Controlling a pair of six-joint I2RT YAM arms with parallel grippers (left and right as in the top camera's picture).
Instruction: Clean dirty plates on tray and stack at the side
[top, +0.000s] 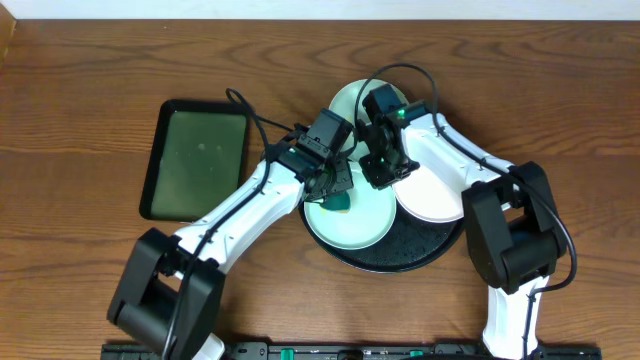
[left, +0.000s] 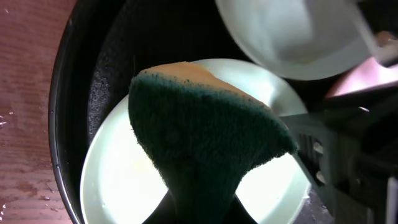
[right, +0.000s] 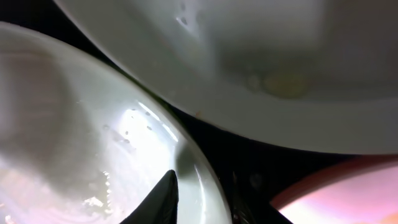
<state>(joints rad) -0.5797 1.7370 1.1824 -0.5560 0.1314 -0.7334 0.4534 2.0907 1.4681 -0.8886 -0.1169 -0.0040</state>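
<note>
The black tray (top: 400, 258) holds three plates. My left gripper (top: 338, 195) is shut on a green-and-yellow sponge (top: 341, 204) and holds it over the near mint plate (top: 355, 232). In the left wrist view the sponge (left: 205, 137) hangs over that plate (left: 118, 180), and the gripper (left: 202, 211) is at the bottom edge. My right gripper (top: 383, 178) is closed on the right rim of the near mint plate. In the right wrist view its finger (right: 199, 199) sits on that rim (right: 62, 137). A plate with a yellowish smear (right: 280, 62) lies beyond. The second mint plate (top: 345, 100) is at the tray's far edge.
A rectangular dark green tray (top: 197, 158) lies on the wooden table to the left of the black tray. The two arms come close together over the black tray's middle. The black tray's rim (left: 62, 124) shows beside the table wood in the left wrist view.
</note>
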